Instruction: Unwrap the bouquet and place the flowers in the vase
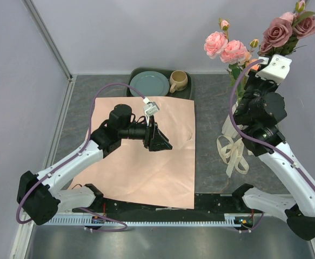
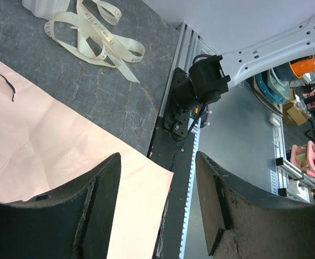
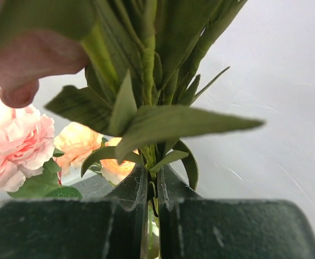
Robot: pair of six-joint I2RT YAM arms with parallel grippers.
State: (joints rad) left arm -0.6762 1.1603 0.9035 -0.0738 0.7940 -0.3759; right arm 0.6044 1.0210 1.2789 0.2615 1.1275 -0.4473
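Table (image 1: 211, 110): paper (image 1: 146, 172), ribbon (image 1: 234, 152), tray (image 1: 187, 95) behind | left fingers (image 1: 158, 140) open | right fingers (image 3: 141, 200) grip flowers (image 3: 146, 108)

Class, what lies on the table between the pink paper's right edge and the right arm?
The cream ribbon, lying loose on the grey table between the pink paper and the right arm; the top external view shows it.

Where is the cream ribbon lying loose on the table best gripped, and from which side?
Grip the ribbon at one of its curled loops, coming straight down from above and squeezing across the band. The tails lie flat on the table, while the loops seem to arch off it, leaving room to close around them.
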